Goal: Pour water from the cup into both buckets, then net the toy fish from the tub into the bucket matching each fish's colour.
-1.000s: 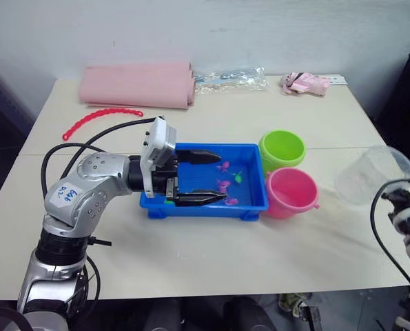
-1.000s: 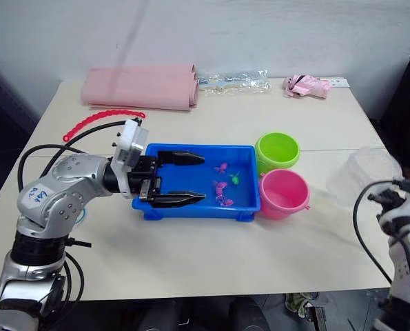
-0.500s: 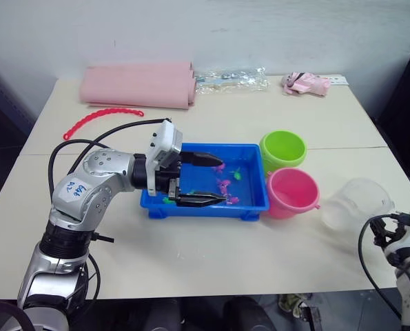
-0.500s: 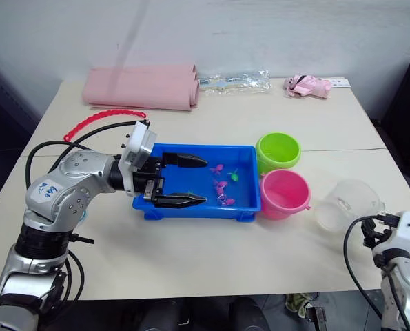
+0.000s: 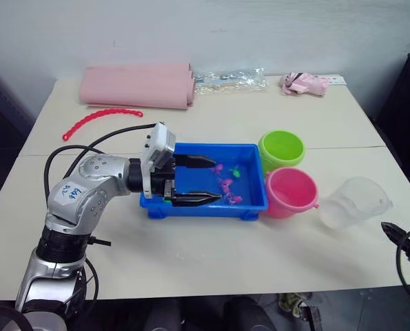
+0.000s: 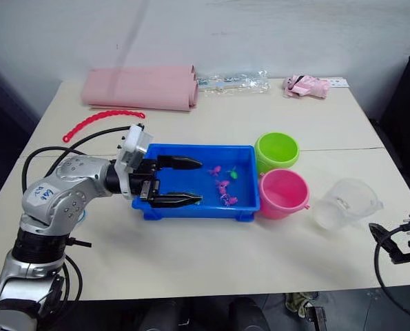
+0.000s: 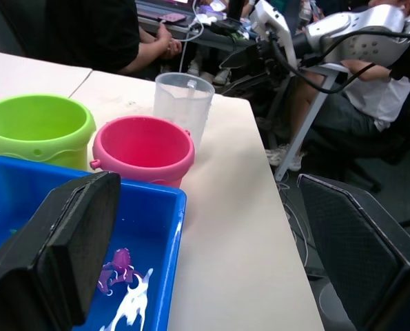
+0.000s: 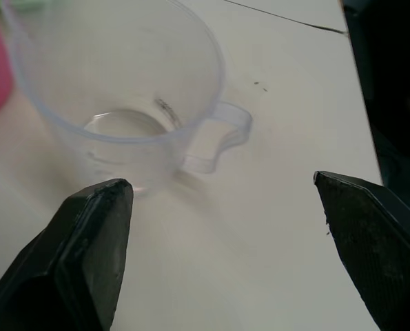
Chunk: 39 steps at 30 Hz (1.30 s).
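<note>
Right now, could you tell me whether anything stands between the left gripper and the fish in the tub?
Nothing visible does. The left gripper is open over the blue tub, and the pink fish lie in open water just past its fingertips.

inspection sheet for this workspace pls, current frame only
Surface: beige table, seam across it.
Job's things: clear cup upright beside pink bucket; green bucket behind it; blue tub holds toy fish, pink and green. Net: mostly hidden by the left arm, part of its blue rim showing.
Clutter: pink folded cloth, red beaded chain, clear plastic bag, pink item, all at the far edge.
Grippers: left gripper open over the tub; right gripper open, apart from the cup.
Cables: black cables looping from the left wrist.
Surroundings: seated people at the table's end.
</note>
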Available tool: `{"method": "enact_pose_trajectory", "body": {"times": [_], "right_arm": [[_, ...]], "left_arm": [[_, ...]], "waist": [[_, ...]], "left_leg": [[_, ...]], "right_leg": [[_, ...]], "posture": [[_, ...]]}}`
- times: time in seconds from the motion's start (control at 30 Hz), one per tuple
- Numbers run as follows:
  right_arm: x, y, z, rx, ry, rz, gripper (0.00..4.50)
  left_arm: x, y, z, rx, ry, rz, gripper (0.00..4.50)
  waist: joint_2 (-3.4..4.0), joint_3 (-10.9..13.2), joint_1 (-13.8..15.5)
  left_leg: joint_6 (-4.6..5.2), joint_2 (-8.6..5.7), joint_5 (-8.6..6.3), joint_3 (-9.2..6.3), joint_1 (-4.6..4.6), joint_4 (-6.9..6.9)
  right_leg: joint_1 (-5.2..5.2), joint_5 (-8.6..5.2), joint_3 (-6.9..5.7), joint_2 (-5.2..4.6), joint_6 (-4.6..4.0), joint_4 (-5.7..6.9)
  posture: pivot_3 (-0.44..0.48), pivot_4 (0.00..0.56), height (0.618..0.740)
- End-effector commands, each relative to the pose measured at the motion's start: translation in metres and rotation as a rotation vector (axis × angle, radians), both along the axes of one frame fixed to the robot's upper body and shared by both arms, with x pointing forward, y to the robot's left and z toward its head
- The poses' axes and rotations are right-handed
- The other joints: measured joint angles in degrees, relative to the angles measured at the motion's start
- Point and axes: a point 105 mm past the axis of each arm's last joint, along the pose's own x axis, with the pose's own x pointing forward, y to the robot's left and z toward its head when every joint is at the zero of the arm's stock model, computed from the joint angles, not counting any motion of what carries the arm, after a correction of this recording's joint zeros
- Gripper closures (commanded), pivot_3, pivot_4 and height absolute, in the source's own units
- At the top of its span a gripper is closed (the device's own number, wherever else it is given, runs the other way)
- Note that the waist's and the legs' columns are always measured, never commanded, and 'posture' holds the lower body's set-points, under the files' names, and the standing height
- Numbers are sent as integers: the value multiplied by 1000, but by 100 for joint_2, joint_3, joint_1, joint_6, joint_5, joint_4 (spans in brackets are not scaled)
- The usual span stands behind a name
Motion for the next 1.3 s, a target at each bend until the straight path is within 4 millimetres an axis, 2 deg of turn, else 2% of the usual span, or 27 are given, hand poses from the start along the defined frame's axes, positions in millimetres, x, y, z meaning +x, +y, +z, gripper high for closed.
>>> {"method": "enact_pose_trajectory", "body": {"times": [0.03, 0.1, 0.2, 0.27, 0.37, 0.43, 0.5, 0.6, 0.73, 0.87, 0.97, 1.13, 1.3], "right_arm": [[-5, 28, 50, 68, 1, 207, 32], [-9, 52, 76, 141, 24, 378, 32], [-13, 89, 97, 227, 50, 619, 32], [-8, 117, 102, 260, 59, 770, 32], [5, 150, 93, 215, 82, 927, 32], [23, 174, 86, 184, 33, 1015, 32], [34, 190, 84, 165, 5, 1067, 32], [48, 219, 83, 167, -30, 1188, 32], [57, 234, 81, 179, -41, 1250, 32], [61, 246, 78, 192, -30, 1340, 32], [64, 253, 80, 226, -24, 1373, 32], [61, 258, 71, 197, 3, 1435, 32], [59, 257, 74, 207, -25, 1405, 32]], "left_arm": [[-6, 0, 7, -37, -16, -2, 0], [-7, 3, 6, -46, -9, 17, 0], [-8, 12, 3, -41, 1, 56, 0], [-9, 21, 2, -39, 11, 96, 0], [-10, 43, -9, 21, 12, 168, 0], [-14, 71, -19, 71, 38, 249, 0], [-16, 89, -24, 93, 52, 308, 0], [-27, 138, -35, 148, 91, 496, 0], [-51, 176, -40, 205, 121, 640, 0], [-97, 255, -52, 290, 180, 973, 0], [-112, 289, -55, 336, 204, 1112, 0], [-97, 308, -57, 417, 234, 1145, 0], [-53, 317, -62, 461, 302, 1125, 0]], "waist": [[0, 0, -1], [0, 1, -6], [-24, 11, 5], [-33, 14, -2], [-38, 18, -33], [-45, 21, -66], [-42, 29, -87], [-40, 35, -68], [-38, 42, -9], [-58, 49, -62], [-57, 50, -149], [-55, 50, -38], [-57, 49, -30]], "left_leg": [[0, 2, 0, 0, -2, 1], [2, 1, -1, 2, -2, 0], [2, 11, -2, -5, -2, 0], [2, 19, -2, -9, -3, 3], [6, 20, -5, -6, -3, 13], [8, 19, -6, -7, -4, 12], [3, 23, -8, -9, 0, 10], [6, 18, -9, -12, -6, 7], [25, 6, -23, -16, -11, 4], [43, -5, -43, -10, -12, 11], [46, -2, -47, -7, -9, 10], [62, -2, -55, -24, 1, 2], [59, -8, -58, -19, 1, 1]], "right_leg": [[0, 0, 0, 3, 0, -1], [0, 0, 3, 3, 0, -3], [3, 0, 3, 16, -1, -9], [6, 1, 3, 24, -1, -13], [5, 1, 7, 22, -1, -11], [3, 1, 7, 18, -1, -11], [-3, 1, 5, 16, -1, -6], [-13, 0, -5, -4, -1, -3], [-12, 0, -24, -30, -1, -1], [-6, 0, -36, -50, -1, -5], [-4, 0, -46, -52, -1, -14], [-9, -2, -61, -54, -10, -2], [-17, 0, -61, -60, -13, 12]], "posture": [[0, 150, 740], [0, 150, 740], [0, 150, 740], [0, 150, 740], [0, 150, 740], [0, 150, 740], [0, 150, 740], [0, 150, 740], [0, 150, 740], [0, 150, 740], [0, 150, 740], [0, 150, 740], [0, 150, 740]]}}
